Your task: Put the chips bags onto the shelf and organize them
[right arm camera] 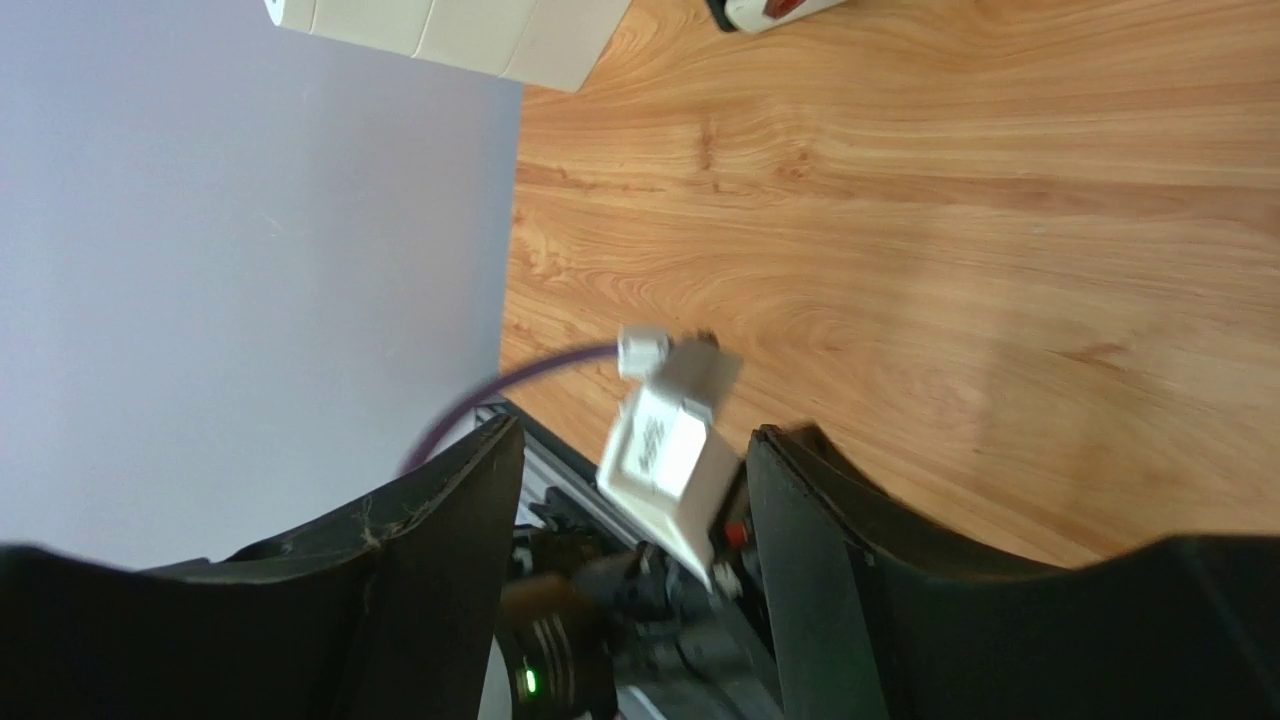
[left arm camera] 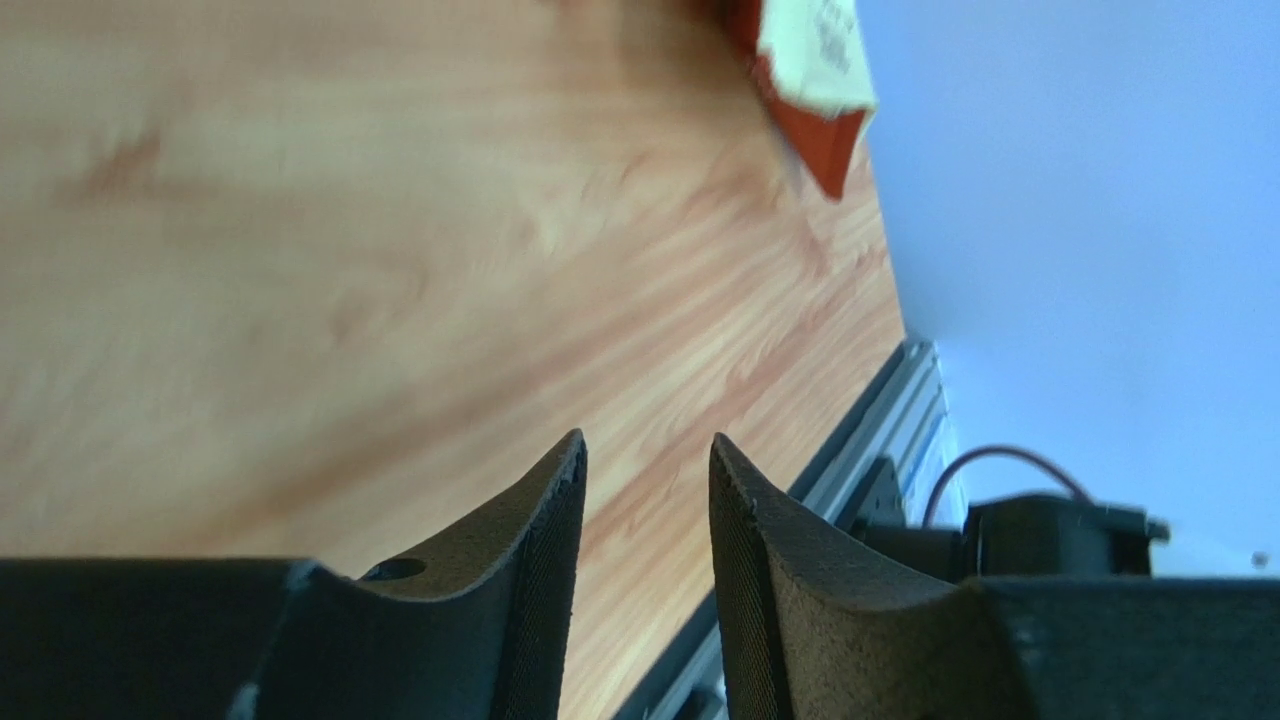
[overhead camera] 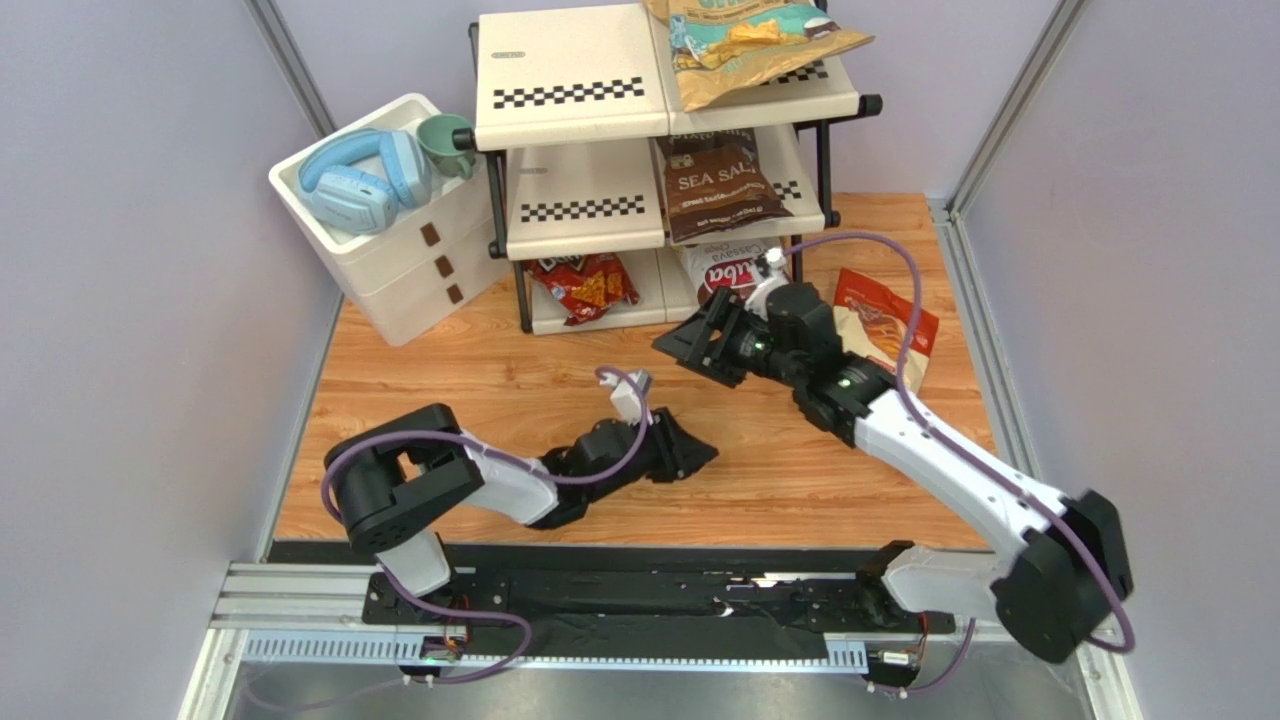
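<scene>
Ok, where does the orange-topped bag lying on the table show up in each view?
Top external: the orange-topped bag lies on the right side of the wooden table.
Left wrist: its corner pokes in at the top edge, right of centre.
Right wrist: not in it.
Shared landmark: the wooden table, seen in all three.

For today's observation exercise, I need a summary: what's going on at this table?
Two robot arms are moving in front of the shelf with chips bags. Four sit on it: tan-and-teal bag on top, Sea Salt bag in the middle, Doritos bag and Chuba bag at the bottom. The orange-topped bag lies on the table right of it. The left gripper and right gripper are open and empty.
</scene>
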`<action>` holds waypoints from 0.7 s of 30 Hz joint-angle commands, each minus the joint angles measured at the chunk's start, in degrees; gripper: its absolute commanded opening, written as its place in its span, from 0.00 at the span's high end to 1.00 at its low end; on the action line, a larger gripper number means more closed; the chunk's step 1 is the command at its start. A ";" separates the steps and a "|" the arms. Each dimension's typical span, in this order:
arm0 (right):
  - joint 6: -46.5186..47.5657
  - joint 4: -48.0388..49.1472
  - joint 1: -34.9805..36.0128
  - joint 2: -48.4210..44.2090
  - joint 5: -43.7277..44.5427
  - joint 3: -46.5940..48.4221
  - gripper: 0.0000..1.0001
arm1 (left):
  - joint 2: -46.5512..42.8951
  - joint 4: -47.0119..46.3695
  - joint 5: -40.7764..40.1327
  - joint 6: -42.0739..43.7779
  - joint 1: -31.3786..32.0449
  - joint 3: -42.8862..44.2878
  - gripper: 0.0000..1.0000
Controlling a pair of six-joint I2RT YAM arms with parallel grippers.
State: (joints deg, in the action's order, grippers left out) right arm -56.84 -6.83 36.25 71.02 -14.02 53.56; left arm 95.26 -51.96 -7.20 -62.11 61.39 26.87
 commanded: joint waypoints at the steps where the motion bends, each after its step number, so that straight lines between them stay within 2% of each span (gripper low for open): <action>1: 10.85 -13.45 -2.14 -13.68 7.68 0.05 0.38 | 2.81 8.64 6.75 6.29 -4.42 7.57 0.57; 7: 17.45 -24.36 -5.31 -25.05 17.26 -0.04 0.35 | 15.90 12.67 20.11 9.98 -9.61 23.73 0.47; 8: 19.29 -25.68 -5.49 -27.06 19.80 0.05 0.35 | 19.31 13.46 22.99 9.99 -10.05 26.01 0.43; 14: 22.47 -33.24 -7.68 -33.13 23.94 -1.79 0.33 | 28.73 7.85 30.91 7.09 -14.10 36.75 0.43; 21: 24.14 -36.23 -8.30 -37.71 27.12 -4.95 0.32 | 32.79 5.73 37.43 5.33 -15.77 45.71 0.42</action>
State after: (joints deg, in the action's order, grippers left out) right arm -35.29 -40.80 28.36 34.52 9.87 49.74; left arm 127.46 -42.59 24.25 -56.25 46.02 67.24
